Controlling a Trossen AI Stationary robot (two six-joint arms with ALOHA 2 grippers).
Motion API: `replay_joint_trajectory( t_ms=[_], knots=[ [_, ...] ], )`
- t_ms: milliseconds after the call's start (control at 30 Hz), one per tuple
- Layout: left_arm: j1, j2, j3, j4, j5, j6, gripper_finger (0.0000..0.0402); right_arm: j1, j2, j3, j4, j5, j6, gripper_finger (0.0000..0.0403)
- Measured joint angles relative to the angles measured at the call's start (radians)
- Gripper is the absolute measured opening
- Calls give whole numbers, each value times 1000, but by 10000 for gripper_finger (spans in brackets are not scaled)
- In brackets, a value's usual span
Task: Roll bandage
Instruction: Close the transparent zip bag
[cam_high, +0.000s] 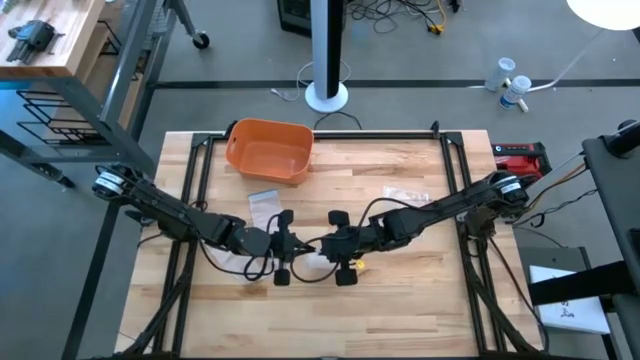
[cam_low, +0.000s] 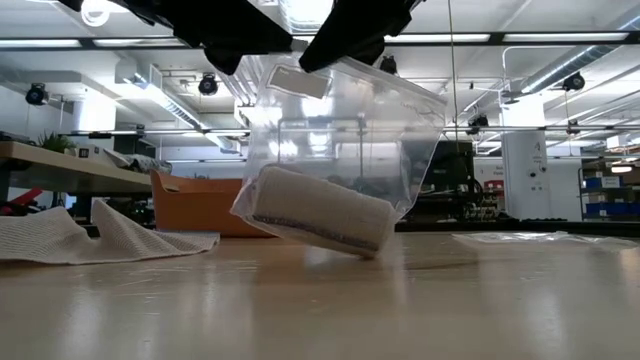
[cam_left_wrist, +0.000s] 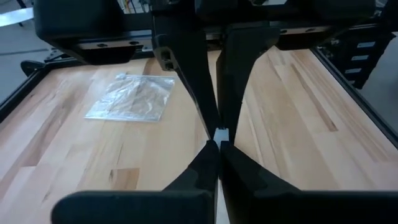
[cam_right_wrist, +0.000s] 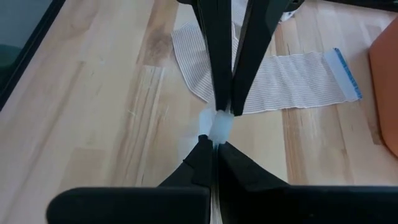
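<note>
A clear plastic bag (cam_low: 340, 130) with a rolled white bandage (cam_low: 315, 215) inside hangs at the table's middle between my two grippers. The roll lies tilted in the bag's bottom, close to the tabletop. My left gripper (cam_high: 287, 250) and my right gripper (cam_high: 338, 250) meet fingertip to fingertip, both shut on the bag's top. An unrolled striped bandage strip (cam_right_wrist: 286, 81) with a blue end lies flat on the table behind, toward the orange bin (cam_high: 268, 150). My left gripper pinches the bag's top edge (cam_left_wrist: 221, 133) between its two fingers, coming level from the table's left. The bag hangs below the fingers. My right gripper pinches the same top edge (cam_right_wrist: 217, 124) between its two fingers, level from the table's right, directly opposite the left fingers.
The orange bin stands at the far left of the table. An empty clear bag (cam_left_wrist: 132, 97) lies flat at the far right of the middle. A small yellow piece (cam_high: 358, 266) lies beside my right gripper. Black frame rails (cam_high: 455, 170) run along the table's sides.
</note>
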Motion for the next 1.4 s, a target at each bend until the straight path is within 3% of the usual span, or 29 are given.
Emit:
replay_joint_trajectory(
  t_ms=[300, 633, 1100, 1267, 1400],
  knots=[
    [0, 7, 0, 12, 2, 22, 26, -1, 0, 0, 4, 7, -4, 0],
    [-7, -97, 0, -106, -2, 15, 57, 0, -2, 3, -19, 7, -28, 0],
    [-7, -19, -2, -36, 25, 9, 117, 0, -14, 2, -27, 7, -28, 0],
    [1, 3, -2, 0, -1, 27, 118, 0, -14, 2, -28, 6, -27, 0],
    [5, 8, -2, 3, -2, 25, 93, 0, -14, 2, -29, 5, -27, 0]
  ],
)
